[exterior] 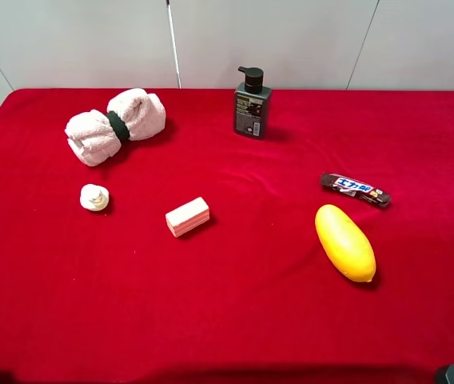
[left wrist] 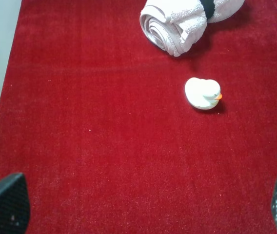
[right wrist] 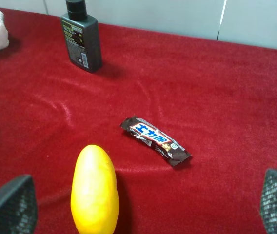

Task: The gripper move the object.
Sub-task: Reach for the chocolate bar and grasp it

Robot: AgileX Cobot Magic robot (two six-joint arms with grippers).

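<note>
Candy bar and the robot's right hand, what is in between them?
Just bare red cloth lies between the candy bar and the right hand, in the right wrist view. The yellow fruit sits aside.

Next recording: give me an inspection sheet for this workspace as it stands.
Surface: red cloth, faintly rippled.
Job's things: candy bar lying flat beside yellow fruit, apart from it, untouched.
Clutter: rolled towel, pump bottle upright, pink block, white toy duck.
Hands: left hand and right hand open, holding nothing.
Cables: nothing seen.
Surroundings: pale wall panels behind.
</note>
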